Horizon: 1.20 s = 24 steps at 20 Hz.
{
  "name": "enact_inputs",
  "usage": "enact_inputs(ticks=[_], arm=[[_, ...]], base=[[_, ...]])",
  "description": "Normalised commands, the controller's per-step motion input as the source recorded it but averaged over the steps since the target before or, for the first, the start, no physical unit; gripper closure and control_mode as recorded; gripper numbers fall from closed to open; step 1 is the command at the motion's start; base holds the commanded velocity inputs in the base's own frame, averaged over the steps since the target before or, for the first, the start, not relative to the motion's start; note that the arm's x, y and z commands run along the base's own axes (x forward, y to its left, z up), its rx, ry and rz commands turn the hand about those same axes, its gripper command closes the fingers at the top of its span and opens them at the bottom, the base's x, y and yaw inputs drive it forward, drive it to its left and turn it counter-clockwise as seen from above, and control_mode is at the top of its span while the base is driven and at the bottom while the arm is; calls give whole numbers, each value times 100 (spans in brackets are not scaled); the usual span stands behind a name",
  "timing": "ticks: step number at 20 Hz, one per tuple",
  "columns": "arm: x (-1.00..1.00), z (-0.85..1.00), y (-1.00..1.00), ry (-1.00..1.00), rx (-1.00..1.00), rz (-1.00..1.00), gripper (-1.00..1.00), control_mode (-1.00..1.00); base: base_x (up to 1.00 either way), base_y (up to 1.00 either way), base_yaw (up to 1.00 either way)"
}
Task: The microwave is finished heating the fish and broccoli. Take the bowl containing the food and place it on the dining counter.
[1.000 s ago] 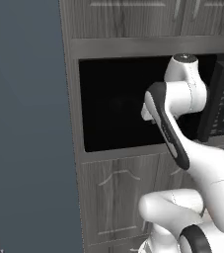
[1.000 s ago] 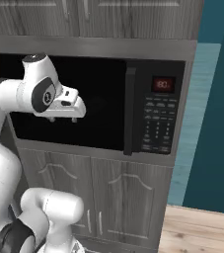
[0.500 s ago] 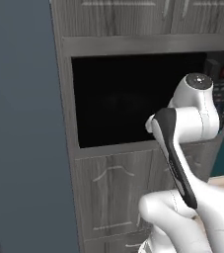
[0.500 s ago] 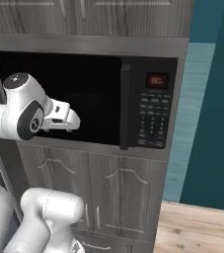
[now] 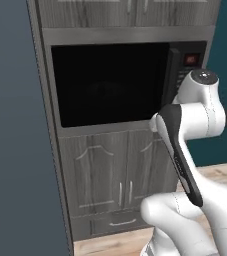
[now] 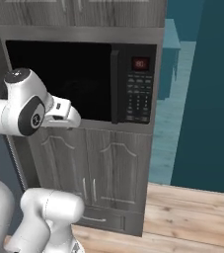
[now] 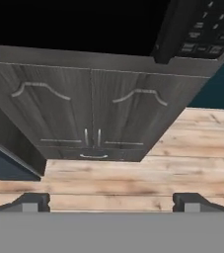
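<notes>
Claw [image 7: 108, 200] spread wide and empty, you face the shut black glass-fronted microwave [image 6: 81, 79]; hook its vertical black bar handle [image 6: 115, 84] squarely first.

black microwave [image 6: 84, 79], red display [image 6: 140, 63], grey woodgrain cabinets [image 7: 91, 108], pale plank floor [image 7: 148, 173]

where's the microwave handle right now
The handle is the vertical black bar right of the dark glass door, just left of the button panel, above the grey cabinet doors.

Grey cabinets [image 7: 91, 113], wood floor [image 7: 182, 148], teal wall [image 6: 207, 99]
</notes>
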Motion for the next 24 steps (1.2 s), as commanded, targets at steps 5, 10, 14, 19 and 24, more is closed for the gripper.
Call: enact_inputs(ticks=[5,10,14,19,24], arm=[[-3,2,-7,-2,0,0,-100,-100],[-3,11,-39,-10,0,0,-100,-100],[0,19,-51,-24,0,0,-100,-100],[20,35,-40,-32,1,-3,-100,-100],[53,28,-32,-29,1,-8,-100,-100]], base=[[-26,-27,-2],[0,0,0],[0,0,0],[0,0,0],[0,0,0]])
